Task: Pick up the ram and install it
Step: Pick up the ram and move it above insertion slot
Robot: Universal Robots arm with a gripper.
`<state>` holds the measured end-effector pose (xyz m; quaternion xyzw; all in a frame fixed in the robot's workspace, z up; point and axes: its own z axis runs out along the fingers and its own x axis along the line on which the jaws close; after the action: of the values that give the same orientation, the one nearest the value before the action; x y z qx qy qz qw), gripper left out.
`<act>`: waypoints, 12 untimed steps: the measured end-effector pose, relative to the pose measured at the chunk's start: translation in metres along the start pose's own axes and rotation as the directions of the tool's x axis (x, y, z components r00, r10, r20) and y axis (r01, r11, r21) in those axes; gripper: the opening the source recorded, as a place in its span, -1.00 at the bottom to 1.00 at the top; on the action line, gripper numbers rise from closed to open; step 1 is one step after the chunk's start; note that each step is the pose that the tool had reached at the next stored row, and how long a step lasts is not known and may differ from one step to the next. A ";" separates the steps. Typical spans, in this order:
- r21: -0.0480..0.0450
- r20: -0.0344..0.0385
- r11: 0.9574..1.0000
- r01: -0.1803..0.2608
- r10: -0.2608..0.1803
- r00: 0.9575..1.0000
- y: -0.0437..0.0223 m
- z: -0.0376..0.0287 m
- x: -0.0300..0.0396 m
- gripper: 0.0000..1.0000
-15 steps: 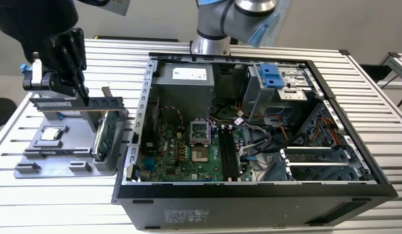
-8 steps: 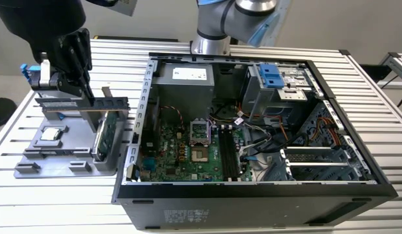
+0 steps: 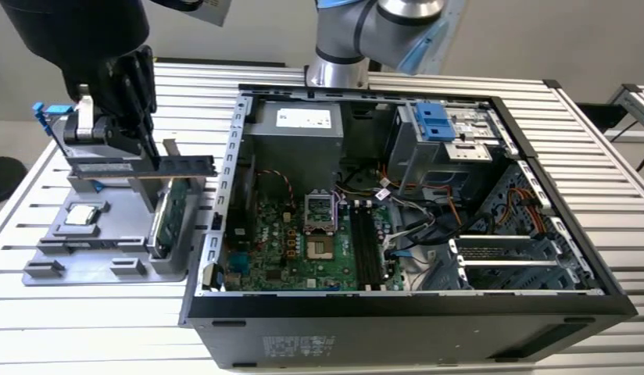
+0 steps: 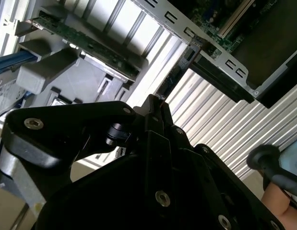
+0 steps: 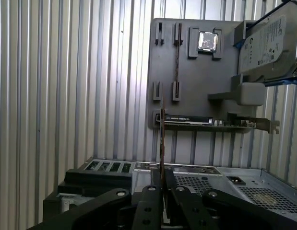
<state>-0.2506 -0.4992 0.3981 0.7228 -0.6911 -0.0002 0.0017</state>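
Hand (image 5: pixel 161 188) grips the ram (image 5: pixel 162 143) above the grey tray (image 5: pixel 191 79)

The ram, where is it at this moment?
On the exterior view's left, the ram is held in the gripper above the grey tray, beside the open computer case.

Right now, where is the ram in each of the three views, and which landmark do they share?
Exterior view: the ram lies level in the gripper, above the gray tray, at the exterior view's left.
Second wrist view: the ram is a dark stick reaching out from the gripper.
First wrist view: the ram shows edge-on, a thin line leaving the gripper.
Shared landmark: the green card standing in the tray.
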 end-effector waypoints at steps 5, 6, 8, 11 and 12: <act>0.000 0.000 1.000 0.000 0.000 1.000 -0.0048 0.0000 0.0002 -1.00; 0.000 0.000 1.000 0.000 0.000 1.000 -0.0060 -0.0001 0.0003 -1.00; 0.000 0.000 1.000 0.000 0.000 1.000 -0.0084 0.0000 0.0004 -1.00; 0.000 0.000 1.000 0.000 0.000 1.000 -0.0122 -0.0001 0.0006 -1.00; 0.000 0.000 1.000 0.000 0.000 1.000 -0.0134 -0.0001 0.0006 -1.00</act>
<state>-0.2372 -0.4992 0.3981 0.7228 -0.6911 -0.0002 0.0017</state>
